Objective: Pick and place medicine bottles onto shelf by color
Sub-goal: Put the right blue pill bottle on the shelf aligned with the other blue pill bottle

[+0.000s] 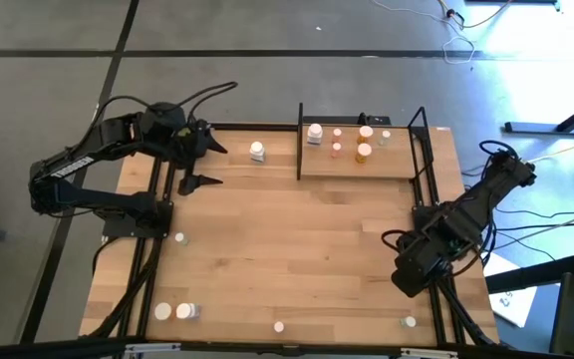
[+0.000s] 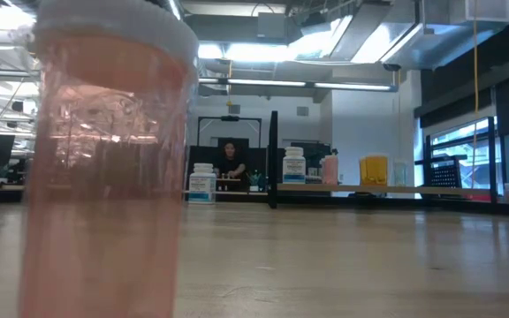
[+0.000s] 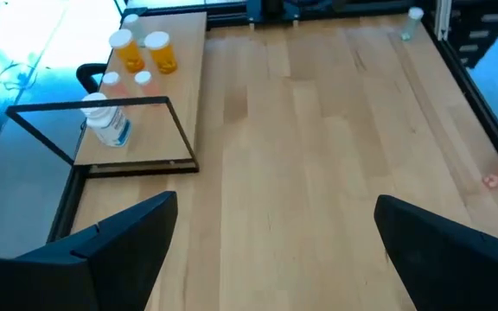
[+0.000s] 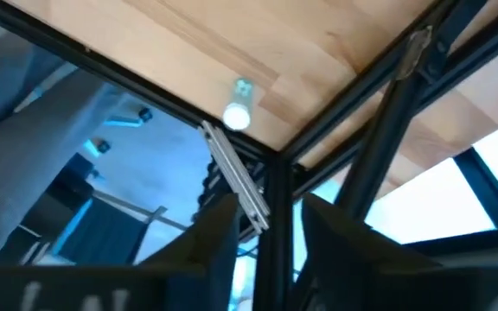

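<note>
The medicine bottles (image 1: pixel 177 311) are lying scattered along the desk's near edge while several are standing on the shelf (image 1: pixel 357 166) at the far edge, so the right end effector (image 4: pixel 266 220), fingers parting with nothing between them, is needing to line up squarely over the pale green bottle (image 1: pixel 409 321) at the near right corner, while the left end effector (image 1: pixel 207 165) is waiting spread wide near the far left corner.

left end effector (image 3: pixel 275 242): fingers spread, above table (image 3: pixel 318 147) | shelf (image 3: pixel 175 86): two orange bottles (image 3: pixel 145 50), white bottle (image 3: pixel 109 125)

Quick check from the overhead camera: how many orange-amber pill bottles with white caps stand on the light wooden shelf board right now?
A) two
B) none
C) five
A: the light wooden shelf board carries two orange-amber pill bottles, seen from above and again in the left wrist view.
</note>
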### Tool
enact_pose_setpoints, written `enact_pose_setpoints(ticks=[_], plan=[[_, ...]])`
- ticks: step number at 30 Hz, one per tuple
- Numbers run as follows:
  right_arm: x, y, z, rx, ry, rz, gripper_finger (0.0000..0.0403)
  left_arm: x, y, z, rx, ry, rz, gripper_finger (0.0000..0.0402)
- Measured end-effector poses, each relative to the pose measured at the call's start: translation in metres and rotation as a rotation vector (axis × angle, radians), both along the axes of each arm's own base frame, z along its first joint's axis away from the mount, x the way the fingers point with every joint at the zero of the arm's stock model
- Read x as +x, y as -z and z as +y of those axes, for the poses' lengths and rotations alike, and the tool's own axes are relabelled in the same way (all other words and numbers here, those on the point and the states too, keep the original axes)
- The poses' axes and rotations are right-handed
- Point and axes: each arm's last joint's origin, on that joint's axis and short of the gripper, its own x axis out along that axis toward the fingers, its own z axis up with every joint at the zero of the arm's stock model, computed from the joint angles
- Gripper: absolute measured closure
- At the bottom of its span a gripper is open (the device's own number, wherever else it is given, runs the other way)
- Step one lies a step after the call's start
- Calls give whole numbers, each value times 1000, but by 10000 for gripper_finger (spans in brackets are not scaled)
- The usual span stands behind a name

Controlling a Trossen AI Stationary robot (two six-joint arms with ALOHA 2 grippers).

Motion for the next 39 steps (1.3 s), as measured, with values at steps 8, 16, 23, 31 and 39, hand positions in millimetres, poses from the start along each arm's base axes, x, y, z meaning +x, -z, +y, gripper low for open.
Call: enact_pose_setpoints(ticks=[8, 16, 23, 31, 39], plan=[[3, 8, 10, -36, -90, -19, 193, 1, -1, 1, -34, -53, -14, 14], [17, 34, 38, -120, -127, -5, 189, 2, -2, 2, -43, -78, -28, 14], [25, 63, 76, -111, -186, -5, 191, 5, -7, 3, -23, -77, -87, 14], [24, 93, 100, -134, -257, 99, 191, 6, -8, 3, -18, -76, -101, 14], [27, 113, 110, -150, -356, 113, 191, 6, -9, 3, -44, -94, -107, 14]])
